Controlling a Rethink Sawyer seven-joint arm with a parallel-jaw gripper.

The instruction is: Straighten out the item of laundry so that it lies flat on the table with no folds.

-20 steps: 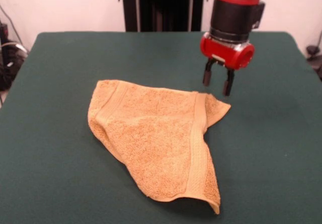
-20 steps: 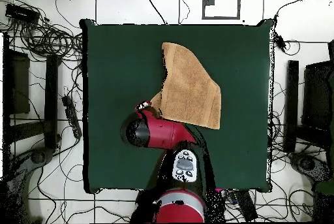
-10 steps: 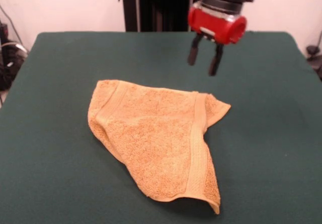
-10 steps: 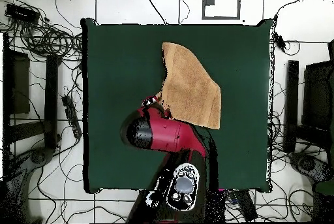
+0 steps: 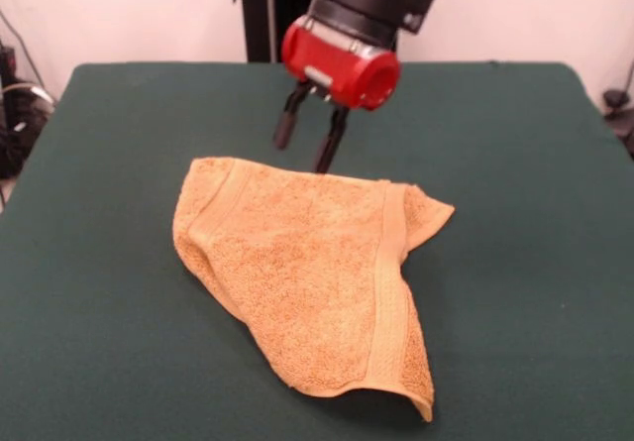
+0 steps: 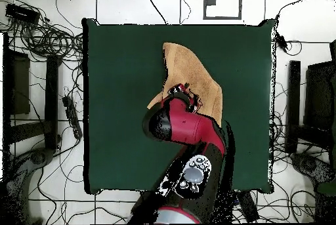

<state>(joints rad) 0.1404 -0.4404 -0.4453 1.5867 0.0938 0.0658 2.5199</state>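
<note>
The orange-tan towel lies crumpled and folded on the dark green table, with a woven band running down its right side and a pointed corner at the right. In the overhead view the towel is partly hidden under the arm. My gripper hangs well above the towel's middle, its two black fingers apart and holding nothing. In the overhead view the gripper sits over the towel's middle.
The black pedestal stands behind the table's far edge. Cables and equipment lie on the floor around the table. Bare green cloth spreads to the right and left of the towel.
My gripper has swung from beside the towel's right corner, up and leftward in the front view, and now hangs high above the towel's middle. The towel has not moved.
</note>
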